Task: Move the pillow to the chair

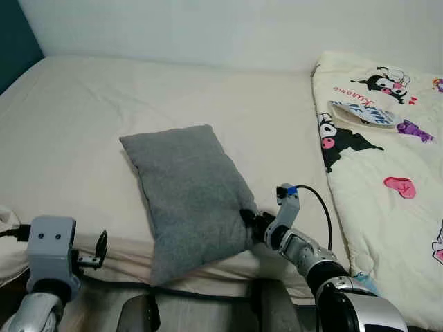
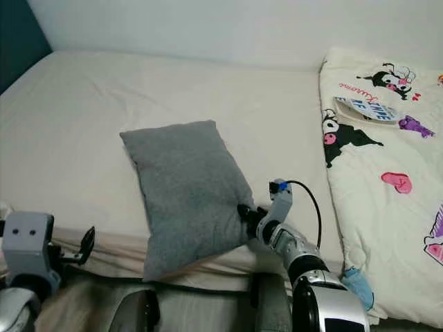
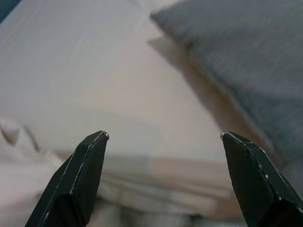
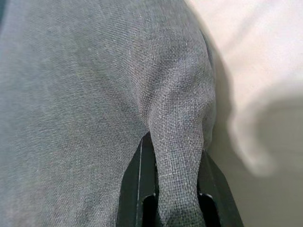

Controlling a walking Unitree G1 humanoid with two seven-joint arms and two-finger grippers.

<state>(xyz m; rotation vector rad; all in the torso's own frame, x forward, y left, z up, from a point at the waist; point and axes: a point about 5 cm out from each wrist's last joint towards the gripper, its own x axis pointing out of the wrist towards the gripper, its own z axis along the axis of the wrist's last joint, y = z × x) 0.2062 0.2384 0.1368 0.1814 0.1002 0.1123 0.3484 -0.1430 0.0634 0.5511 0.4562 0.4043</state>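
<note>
The grey pillow lies on the near part of the bed, its long axis running from the far left to the near edge, where its lower end droops a little over the side of the mattress. The right end effector is at the pillow's near right corner, with the pillow lying to its left and stretching away from it. Its two black fingers are closed tight on a pinched fold of the grey cloth, which the right wrist view makes plain: the fabric bunches up between them, a thing the head views leave too small to judge. The left end effector hangs low at the near left, off the bed's edge, fingers spread wide with nothing between them; its wrist view has the pillow's left side ahead and off to one side. So the right arm is much the nearer. To the right a cream cartoon-print blanket covers the bed.
</note>
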